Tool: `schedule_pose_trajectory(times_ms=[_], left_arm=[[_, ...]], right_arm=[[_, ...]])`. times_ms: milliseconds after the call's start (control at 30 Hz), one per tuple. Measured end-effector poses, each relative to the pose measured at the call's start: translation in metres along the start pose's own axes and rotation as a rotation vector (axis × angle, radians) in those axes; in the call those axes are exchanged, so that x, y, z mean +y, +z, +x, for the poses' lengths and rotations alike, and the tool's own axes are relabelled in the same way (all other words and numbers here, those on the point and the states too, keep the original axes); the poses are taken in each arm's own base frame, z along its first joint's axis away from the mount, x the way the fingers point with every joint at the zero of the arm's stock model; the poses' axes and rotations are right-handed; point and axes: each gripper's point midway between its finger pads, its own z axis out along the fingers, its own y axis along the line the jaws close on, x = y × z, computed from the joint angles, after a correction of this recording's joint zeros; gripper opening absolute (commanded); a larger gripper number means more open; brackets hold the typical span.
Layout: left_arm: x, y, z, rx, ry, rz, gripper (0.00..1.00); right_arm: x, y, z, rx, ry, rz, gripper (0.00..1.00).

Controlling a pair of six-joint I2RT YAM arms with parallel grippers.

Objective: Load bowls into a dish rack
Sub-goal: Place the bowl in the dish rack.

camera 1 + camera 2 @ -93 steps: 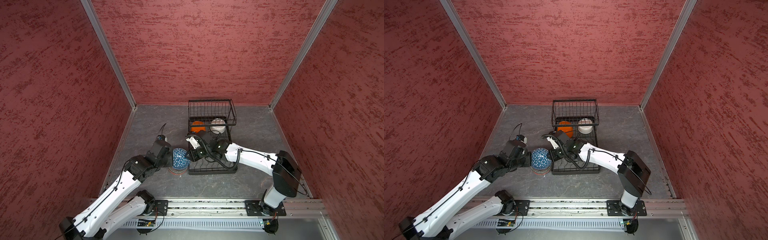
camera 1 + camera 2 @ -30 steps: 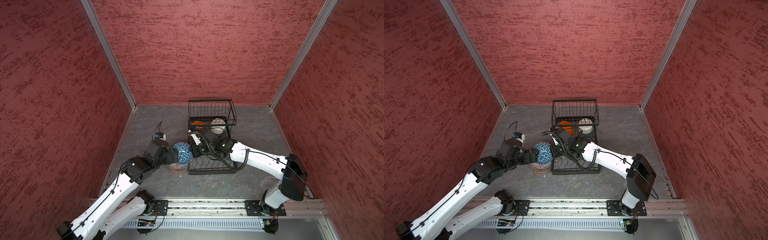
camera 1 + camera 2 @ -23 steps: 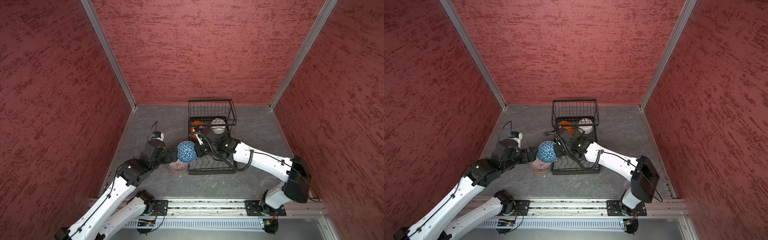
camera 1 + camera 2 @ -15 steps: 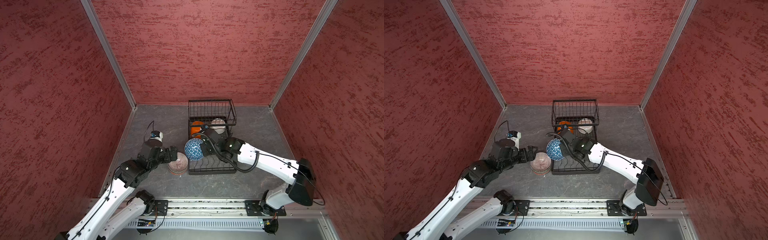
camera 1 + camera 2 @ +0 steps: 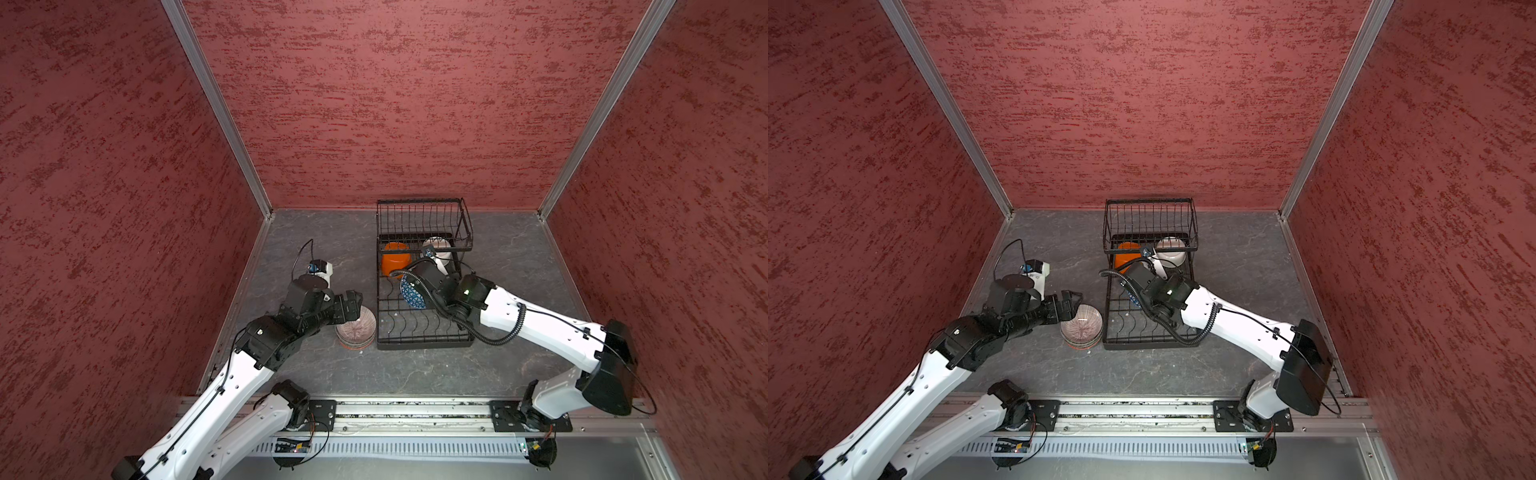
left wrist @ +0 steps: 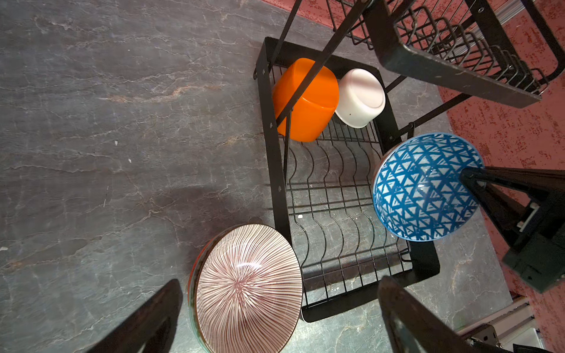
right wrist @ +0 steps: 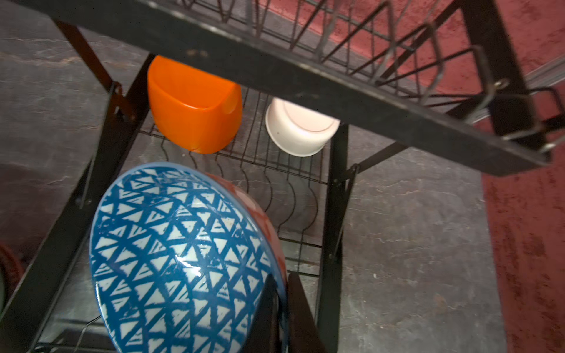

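My right gripper (image 7: 282, 281) is shut on the rim of a blue triangle-patterned bowl (image 7: 183, 259). It holds the bowl tilted on edge above the curved slot wires of the black dish rack (image 5: 424, 345). The same bowl (image 6: 425, 186) shows in the left wrist view and in a top view (image 5: 411, 293). An orange bowl (image 6: 305, 101) and a white bowl (image 6: 360, 97) lie upturned in the rack under its raised basket (image 5: 424, 220). My left gripper (image 5: 353, 305) is open and empty, above the left side of a stack of bowls topped by a red-striped one (image 5: 356, 328).
The rack stands mid-table, its raised basket toward the back wall. The bowl stack (image 5: 1081, 326) sits on the grey table (image 5: 1059, 241) right against the rack's left side. Red walls close in the left, right and back. The arms' mounting rail (image 5: 415, 415) runs along the front.
The right gripper has carried the blue bowl away from the left gripper, rightward over the rack. The left gripper has drawn back a little and has opened. The striped bowl is now uncovered.
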Motion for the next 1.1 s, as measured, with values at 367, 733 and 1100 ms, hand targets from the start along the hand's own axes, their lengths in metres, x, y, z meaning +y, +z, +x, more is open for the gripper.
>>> schedule_pose_trajectory(times_ms=[367, 733, 1100], left_arm=[[0.002, 0.005, 0.001, 0.008, 0.001, 0.004, 0.99], [0.010, 0.007, -0.003, -0.008, -0.017, -0.002, 0.99], [0.021, 0.012, 0.002, 0.009, -0.042, -0.007, 1.00]], right_arm=[[-0.023, 0.016, 0.008, -0.007, -0.052, 0.194, 0.00], [-0.029, 0.033, 0.016, -0.006, -0.102, 0.324, 0.00], [-0.035, 0.043, 0.020, -0.020, -0.134, 0.431, 0.00]])
